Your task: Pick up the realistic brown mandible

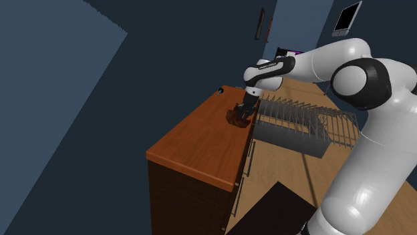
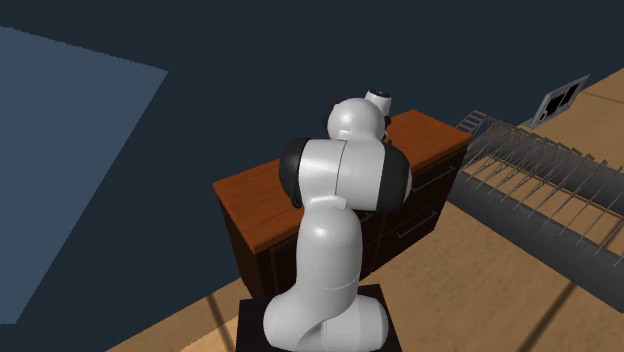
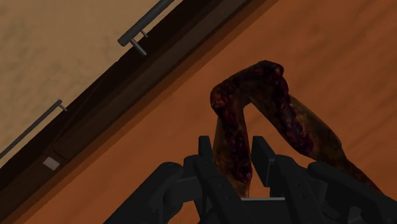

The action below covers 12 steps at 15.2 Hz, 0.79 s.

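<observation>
The white arm (image 1: 374, 133) rises from its black stand (image 1: 274, 213) on the wooden floor (image 1: 287, 167) and reaches toward the shoulder view's left, over the bench (image 1: 194, 147). The bench is a dark cabinet with an orange-brown top and drawers along the side that faces the arm. In the second exterior view the arm (image 2: 340, 200) is seen from behind and covers the middle of the bench (image 2: 250, 195). A grey wire rack (image 1: 301, 123) lies on the floor just beyond the bench, on the shoulder view's right. The mandible (image 1: 236, 119) sits on the bench top toward its far end and close to the drawer-side edge; it is a dark reddish-brown arch, mottled with black. The end effector (image 1: 246, 107) comes down on it from above. In the wrist view one limb of the mandible (image 3: 245, 95) runs between the two black fingers (image 3: 262, 159) of the end effector (image 3: 233, 145), which stand open on both sides of it and do not yet grip it. The other limb stretches away beside them over the bench top (image 3: 343, 57). The bone is not raised off the wood. Slim grey drawer handles (image 3: 143, 32) run along the bench's dark front. A small dark object (image 1: 221, 91) stands at the far corner of the top. White lettering (image 1: 267, 65) marks the arm's dark wrist, too small to read.
</observation>
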Motion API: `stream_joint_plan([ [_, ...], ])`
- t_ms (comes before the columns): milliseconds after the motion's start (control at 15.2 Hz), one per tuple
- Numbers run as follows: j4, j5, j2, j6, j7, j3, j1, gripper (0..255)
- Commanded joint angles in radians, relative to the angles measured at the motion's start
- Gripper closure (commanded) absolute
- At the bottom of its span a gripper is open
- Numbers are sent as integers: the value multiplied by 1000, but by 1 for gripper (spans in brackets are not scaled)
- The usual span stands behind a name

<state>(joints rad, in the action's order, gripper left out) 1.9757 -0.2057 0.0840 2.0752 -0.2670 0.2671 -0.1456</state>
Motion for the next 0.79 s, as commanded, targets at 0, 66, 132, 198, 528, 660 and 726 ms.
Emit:
stream_joint_plan([
  [0, -15, 5, -8, -23, 6, 1, 0, 255],
  [66, -24, 8, -12, -35, 9, 1, 0, 255],
  [132, -33, 10, -16, -48, 12, 1, 0, 255],
  [198, -42, 12, -20, -60, 15, 2, 0, 255],
  [528, -91, 22, -35, -123, 28, 2, 0, 255],
  [660, -112, 25, -40, -148, 33, 3, 0, 255],
  [726, -123, 26, -42, -161, 36, 3, 0, 255],
])
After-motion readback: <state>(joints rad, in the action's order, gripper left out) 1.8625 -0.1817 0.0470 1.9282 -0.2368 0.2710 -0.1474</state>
